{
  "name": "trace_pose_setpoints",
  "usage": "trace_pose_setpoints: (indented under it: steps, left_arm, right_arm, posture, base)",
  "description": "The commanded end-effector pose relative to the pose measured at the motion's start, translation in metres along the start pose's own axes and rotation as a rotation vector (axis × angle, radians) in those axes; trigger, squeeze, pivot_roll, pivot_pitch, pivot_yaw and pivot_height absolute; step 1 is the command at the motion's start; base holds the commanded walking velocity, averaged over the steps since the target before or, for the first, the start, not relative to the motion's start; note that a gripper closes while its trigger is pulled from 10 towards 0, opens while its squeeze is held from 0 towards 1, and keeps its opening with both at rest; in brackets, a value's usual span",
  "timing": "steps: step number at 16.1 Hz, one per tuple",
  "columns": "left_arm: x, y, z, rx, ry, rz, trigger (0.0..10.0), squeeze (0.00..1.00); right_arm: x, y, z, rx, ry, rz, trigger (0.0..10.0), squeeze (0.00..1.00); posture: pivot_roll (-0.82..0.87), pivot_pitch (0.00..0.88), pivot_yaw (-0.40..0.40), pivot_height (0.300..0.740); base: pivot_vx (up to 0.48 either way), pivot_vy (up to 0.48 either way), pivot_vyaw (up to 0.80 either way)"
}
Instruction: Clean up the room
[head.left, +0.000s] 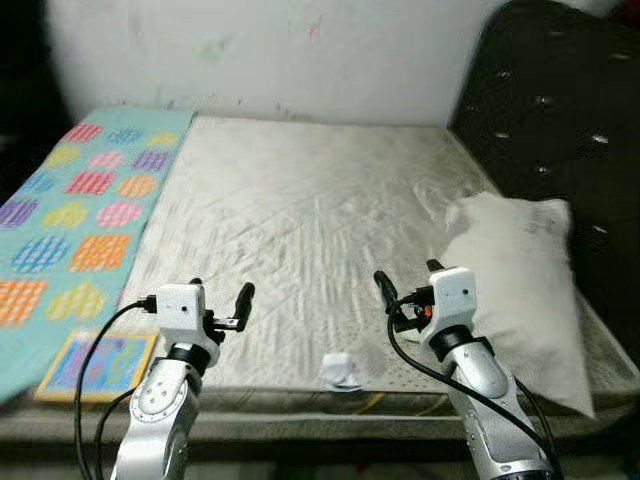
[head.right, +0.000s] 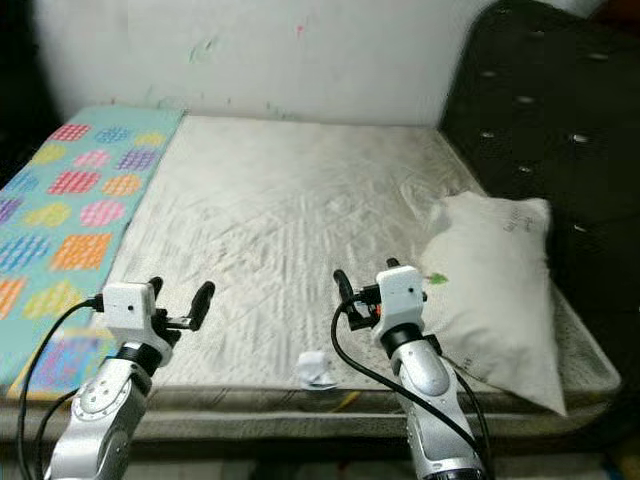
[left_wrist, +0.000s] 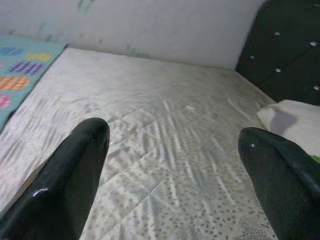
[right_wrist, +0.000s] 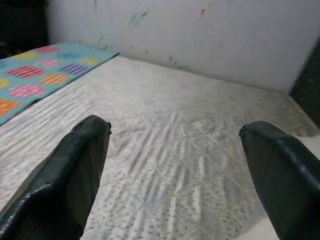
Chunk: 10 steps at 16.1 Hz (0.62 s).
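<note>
A small crumpled white scrap, possibly paper or tissue, lies on the bare mattress right at its near edge, at about 6 o'clock in the head view, between the two raised arms; it is too small and blurred to identify. The left gripper hovers above the mattress at roughly 8 o'clock, its two black fingers spread wide apart and holding nothing. The right gripper hovers at about 5 o'clock, just beside a white pillow, fingers also spread and empty. The pillow rests along the mattress's right side, at 3 to 4 o'clock, against a black tufted headboard whose top is cut off. A turquoise blanket with coloured patches covers the left strip, at 9 o'clock, running out of frame. The wide middle of the mattress lies open back to the white wall at 12 o'clock.
</note>
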<state>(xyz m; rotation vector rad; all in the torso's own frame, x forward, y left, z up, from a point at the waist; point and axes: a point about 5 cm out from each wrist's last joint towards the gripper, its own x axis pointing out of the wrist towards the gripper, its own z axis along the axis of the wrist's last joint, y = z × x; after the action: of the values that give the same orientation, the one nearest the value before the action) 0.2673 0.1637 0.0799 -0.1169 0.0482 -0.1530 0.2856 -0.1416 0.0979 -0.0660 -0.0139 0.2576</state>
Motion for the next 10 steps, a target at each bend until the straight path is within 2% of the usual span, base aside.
trace_pose_setpoints:
  steps: [1, 10]
  left_arm:
    - [0.0006, 0.0005, 0.0025, 0.002, -0.011, -0.013, 10.0, 0.00]
    - [0.0008, -0.0030, -0.0002, -0.009, 0.006, -0.034, 10.0, 0.00]
  right_arm:
    - [0.0020, -0.0012, 0.0034, -0.007, -0.012, -0.002, 10.0, 0.00]
    - [0.0017, -0.0073, 0.0016, -0.017, 0.002, -0.046, 10.0, 0.00]
  posture:
    - [-0.11, 0.000, -0.047, 0.740]
    - [-0.12, 0.000, -0.049, 0.740]
  base:
    - [0.000, 0.000, 0.80]
    - [0.000, 0.000, 0.00]
